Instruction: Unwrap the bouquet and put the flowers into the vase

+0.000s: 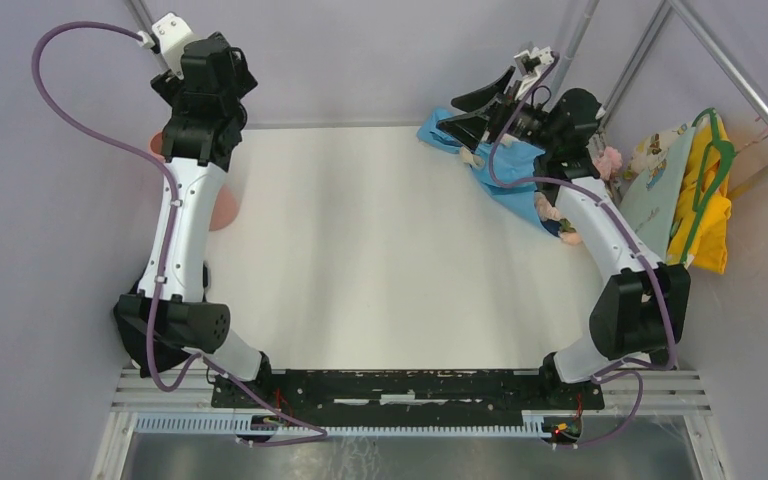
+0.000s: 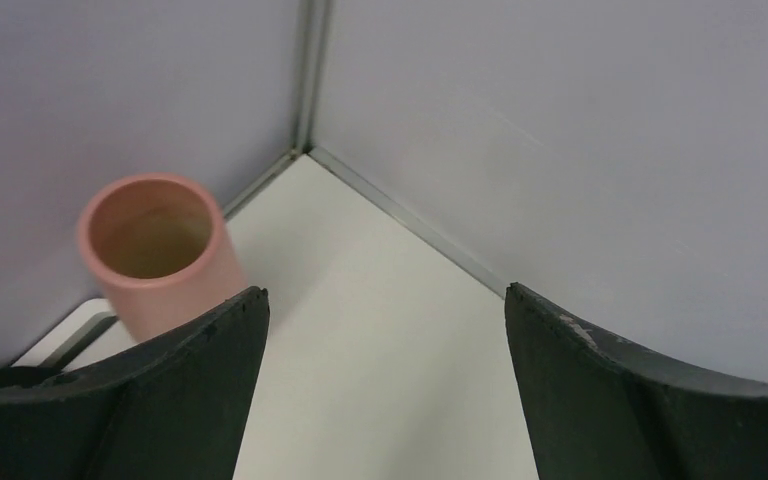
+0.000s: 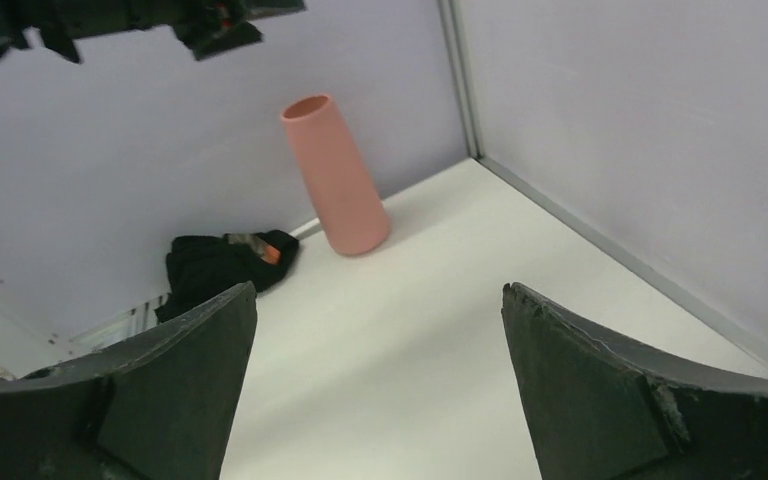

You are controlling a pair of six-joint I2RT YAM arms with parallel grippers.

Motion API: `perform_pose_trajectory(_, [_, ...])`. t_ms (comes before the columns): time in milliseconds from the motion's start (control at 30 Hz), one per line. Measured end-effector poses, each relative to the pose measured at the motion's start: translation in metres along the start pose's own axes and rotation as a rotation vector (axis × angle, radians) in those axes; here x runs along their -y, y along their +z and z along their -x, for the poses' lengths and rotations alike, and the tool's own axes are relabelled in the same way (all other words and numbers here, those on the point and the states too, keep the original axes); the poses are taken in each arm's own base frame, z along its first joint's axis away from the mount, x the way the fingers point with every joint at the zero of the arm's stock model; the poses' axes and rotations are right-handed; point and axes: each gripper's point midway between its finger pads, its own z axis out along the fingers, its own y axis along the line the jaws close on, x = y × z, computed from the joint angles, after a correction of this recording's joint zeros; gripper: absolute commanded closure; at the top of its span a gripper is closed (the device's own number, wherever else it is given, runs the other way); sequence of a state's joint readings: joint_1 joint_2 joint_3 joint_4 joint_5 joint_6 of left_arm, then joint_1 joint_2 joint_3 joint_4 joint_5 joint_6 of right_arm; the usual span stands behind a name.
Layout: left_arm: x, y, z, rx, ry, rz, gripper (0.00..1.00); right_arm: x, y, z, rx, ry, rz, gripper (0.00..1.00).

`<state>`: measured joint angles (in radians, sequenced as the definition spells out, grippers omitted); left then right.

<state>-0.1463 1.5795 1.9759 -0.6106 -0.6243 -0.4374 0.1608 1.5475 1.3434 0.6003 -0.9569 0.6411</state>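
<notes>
The top view looks down from above and behind both arm bases onto the whole table. Each wrist view looks out between its own jaws; both share the vase, close beyond the left arm's jaws, far ahead of the right's.

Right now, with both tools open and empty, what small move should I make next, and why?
Probably tip the right tool down toward the bouquet lying beneath it, ready to grip its blue wrap. That tool is open, empty and faces across the table, not the bouquet. The vase stands empty by the left tool, so unwrapping comes first.
</notes>
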Motion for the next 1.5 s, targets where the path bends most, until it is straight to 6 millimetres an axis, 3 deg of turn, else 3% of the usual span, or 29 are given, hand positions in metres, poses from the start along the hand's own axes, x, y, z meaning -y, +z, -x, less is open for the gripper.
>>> perform_pose_trajectory(67, [-0.017, 0.000, -0.002, 0.007, 0.023, 0.086, 0.09, 0.011, 0.001, -0.013, -0.046, 0.006, -0.057, 0.02])
perform_pose_trajectory(133, [-0.029, -0.002, -0.002, 0.013, 0.036, 0.145, 0.12, 0.019, 0.000, -0.026, -0.082, 0.020, -0.088, 0.12])
perform_pose_trajectory(200, [-0.040, -0.008, -0.004, 0.000, 0.046, 0.184, 0.23, 0.026, 0.000, -0.041, -0.116, 0.042, -0.109, 0.22])
perform_pose_trajectory(267, [-0.049, -0.017, -0.006, -0.002, 0.027, 0.196, 0.39, 0.031, 0.001, -0.056, -0.144, 0.067, -0.118, 0.37])
perform_pose_trajectory(367, [-0.079, -0.047, -0.018, -0.004, -0.006, 0.218, 0.72, 0.036, 0.006, -0.078, -0.182, 0.104, -0.120, 0.52])
perform_pose_trajectory(467, [-0.107, -0.075, -0.011, 0.036, -0.049, 0.262, 0.96, 0.036, 0.014, -0.100, -0.222, 0.147, -0.109, 0.67])
perform_pose_trajectory(600, [-0.132, -0.097, 0.006, 0.102, -0.116, 0.344, 0.98, 0.029, 0.025, -0.128, -0.277, 0.189, -0.081, 0.85])
perform_pose_trajectory(767, [-0.160, -0.106, -0.003, 0.112, -0.097, 0.479, 0.98, 0.015, 0.037, -0.149, -0.319, 0.222, -0.044, 1.00])
perform_pose_trajectory(867, [-0.173, -0.102, -0.019, 0.098, -0.073, 0.547, 0.98, 0.010, 0.042, -0.157, -0.336, 0.236, -0.033, 1.00])
perform_pose_trajectory(1033, [-0.188, -0.079, -0.068, 0.016, -0.009, 0.640, 0.98, 0.015, 0.048, -0.152, -0.335, 0.231, -0.034, 1.00])
perform_pose_trajectory(1133, [-0.208, -0.065, -0.096, -0.044, 0.017, 0.717, 0.98, 0.017, 0.052, -0.148, -0.328, 0.222, -0.032, 1.00])
perform_pose_trajectory(1367, [-0.288, -0.053, -0.107, -0.077, -0.094, 0.910, 0.98, 0.033, 0.058, -0.169, -0.354, 0.258, -0.037, 1.00])
perform_pose_trajectory(1500, [-0.306, -0.041, -0.128, -0.128, -0.142, 0.915, 0.98, 0.043, 0.059, -0.189, -0.378, 0.302, -0.045, 1.00])
